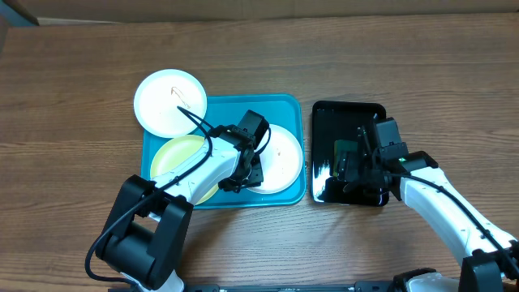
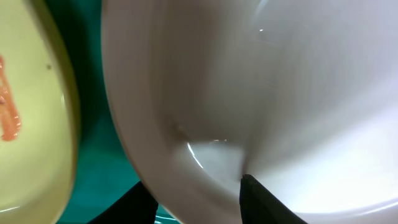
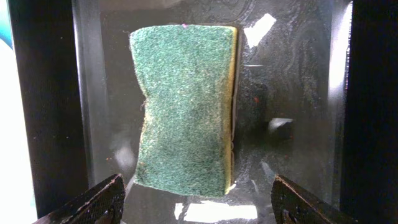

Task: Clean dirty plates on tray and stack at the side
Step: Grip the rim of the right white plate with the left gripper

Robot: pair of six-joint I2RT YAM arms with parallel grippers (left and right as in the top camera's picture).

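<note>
The turquoise tray (image 1: 243,105) holds a pale yellow-green plate (image 1: 180,156) on its left and a white plate (image 1: 282,158) on its right. A second white plate (image 1: 169,101) lies at the tray's far left corner, partly over its rim. My left gripper (image 1: 243,166) is part open at the left rim of the right white plate (image 2: 261,93), one finger under the rim and one inside (image 2: 196,186). The yellow-green plate (image 2: 31,93) has an orange-brown smear. My right gripper (image 1: 357,162) hangs open (image 3: 198,182) over a green sponge (image 3: 183,106).
The sponge (image 1: 345,152) lies on a glossy, wet black tray (image 1: 349,113) just right of the turquoise tray. In the left wrist view the turquoise tray (image 2: 102,155) shows between the two plates. Bare wooden tabletop (image 1: 81,81) surrounds both trays.
</note>
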